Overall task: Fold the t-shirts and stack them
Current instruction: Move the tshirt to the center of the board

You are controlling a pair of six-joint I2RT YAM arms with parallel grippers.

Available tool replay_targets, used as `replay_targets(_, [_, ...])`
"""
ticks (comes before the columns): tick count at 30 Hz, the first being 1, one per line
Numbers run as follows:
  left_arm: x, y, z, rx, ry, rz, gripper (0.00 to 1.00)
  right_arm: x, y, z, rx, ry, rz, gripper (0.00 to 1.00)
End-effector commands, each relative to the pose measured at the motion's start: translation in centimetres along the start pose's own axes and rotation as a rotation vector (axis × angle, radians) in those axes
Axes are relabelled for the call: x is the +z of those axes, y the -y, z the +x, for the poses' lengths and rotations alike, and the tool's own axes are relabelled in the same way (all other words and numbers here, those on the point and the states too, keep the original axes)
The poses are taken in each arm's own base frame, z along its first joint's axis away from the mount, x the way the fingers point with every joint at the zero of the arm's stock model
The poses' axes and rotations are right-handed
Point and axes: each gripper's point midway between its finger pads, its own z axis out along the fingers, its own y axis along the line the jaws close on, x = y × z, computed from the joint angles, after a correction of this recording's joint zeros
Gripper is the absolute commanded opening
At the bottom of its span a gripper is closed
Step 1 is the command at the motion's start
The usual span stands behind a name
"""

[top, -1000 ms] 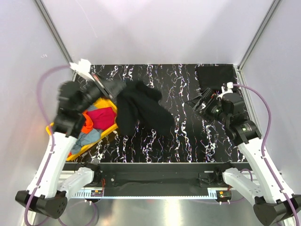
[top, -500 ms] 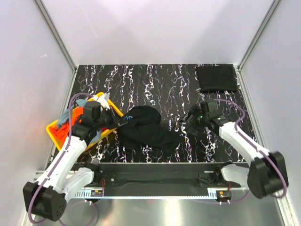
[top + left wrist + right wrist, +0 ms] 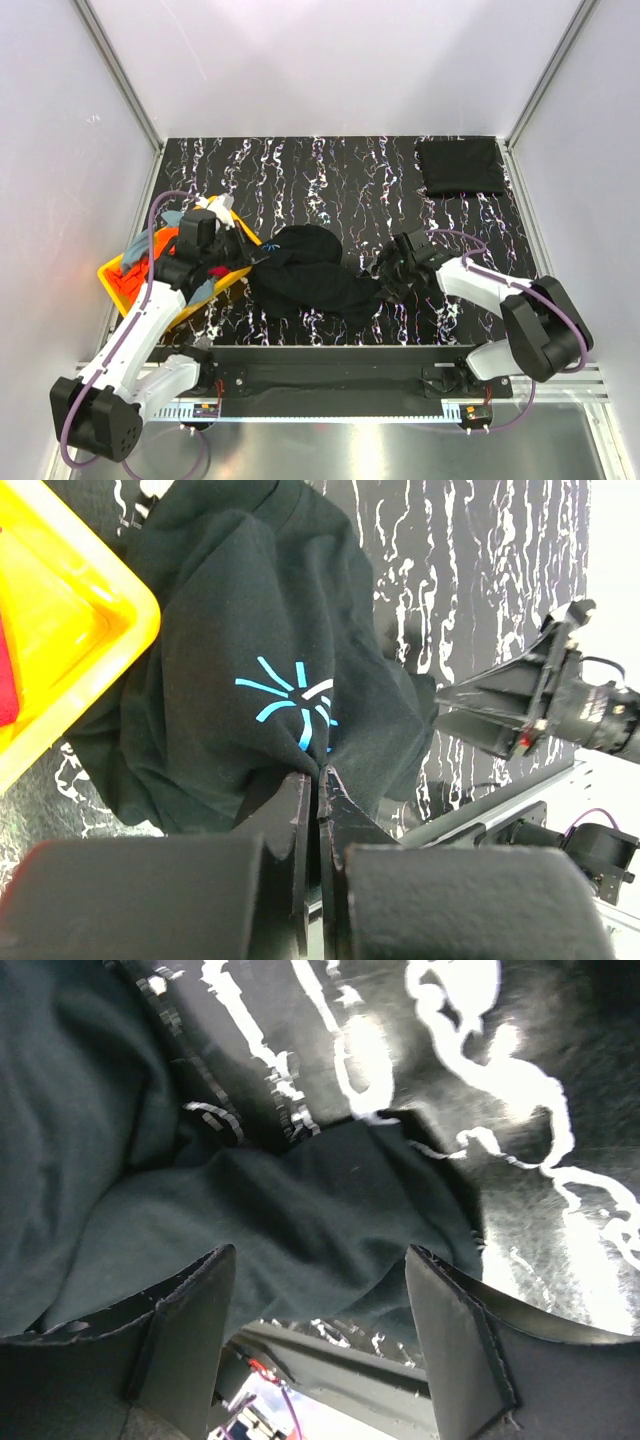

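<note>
Black tee [image 3: 310,275] crumpled mid-frame, unfolded; left gripper [image 3: 320,778] clenched on it, right gripper [image 3: 318,1255] released over its end; one folded tee [image 3: 460,166] upper right, other tees [image 3: 128,283] in tray [image 3: 106,268]

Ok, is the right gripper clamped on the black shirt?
No, the right gripper stands open, its fingers either side of the black shirt's edge.

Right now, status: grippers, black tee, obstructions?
Left gripper shut on black tee. Right gripper open, straddling its edge. Yellow tray beside tee.
</note>
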Motion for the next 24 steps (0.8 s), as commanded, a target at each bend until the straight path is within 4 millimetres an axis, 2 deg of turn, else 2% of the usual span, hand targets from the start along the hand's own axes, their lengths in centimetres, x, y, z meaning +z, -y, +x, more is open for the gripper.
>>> replay_targets(1, [-0.5,1.8,-2.7,0.045,0.081,0.034,0.00,0.9,0.2,-1.1,0.030,0.079,0.011,0.75])
replay_targets(5, [-0.3,2.3,-3.1,0.038,0.088,0.059,0.00,1.5,0.3,-2.1,0.017,0.118,0.027,0.72])
replay_targets(9, [-0.1,2.5,-3.4,0.037,0.089,0.063,0.00,2.2,0.2,-2.2,0.018,0.110,0.042,0.70])
replay_targets(12, [0.2,2.4,-3.4,0.035,0.085,0.060,0.00,2.8,0.9,-1.9,0.036,0.094,0.070,0.66])
replay_targets(13, [0.3,2.4,-3.4,0.035,0.084,0.059,0.00,2.9,0.9,-1.9,0.035,0.093,0.073,0.61])
replay_targets(14, [0.3,2.3,-3.3,0.032,0.081,0.058,0.00,3.1,1.1,-2.0,0.031,0.093,0.078,0.45])
replay_targets(16, [0.6,2.3,-3.5,0.035,0.089,0.059,0.00,2.8,0.6,-2.3,0.001,0.106,0.068,0.27])
replay_targets(17, [0.6,2.4,-3.7,0.036,0.097,0.061,0.00,2.4,-0.3,-2.8,-0.011,0.128,0.046,0.10])
replay_targets(18, [1.0,2.4,-3.9,0.035,0.098,0.059,0.00,2.1,-1.0,-3.7,-0.021,0.168,0.034,0.02])
replay_targets(19, [1.3,2.9,-5.0,0.050,0.131,0.080,0.00,1.5,-1.1,-4.3,-0.053,0.186,0.045,0.00])
replay_targets(20, [1.2,3.8,-6.4,0.063,0.167,0.100,0.00,0.0,-3.6,-5.8,-0.072,0.234,-0.004,0.00])
replay_targets(21, [2.2,3.9,-7.5,0.060,0.173,0.090,0.00,-1.3,-4.3,-8.1,-0.068,0.301,-0.002,0.00])
replay_targets(22, [2.4,4.9,-9.0,0.071,0.197,0.109,0.00,-2.7,-4.2,-9.2,-0.113,0.325,0.032,0.00])
replay_targets(23, [0.9,8.4,-12.8,0.110,0.266,0.173,0.00,-5.8,-7.9,-11.1,-0.138,0.396,-0.043,0.00])
replay_targets(24, [1.7,9.3,-14.2,0.113,0.255,0.185,0.00,-7.9,-8.8,-13.0,-0.146,0.462,-0.045,0.00])
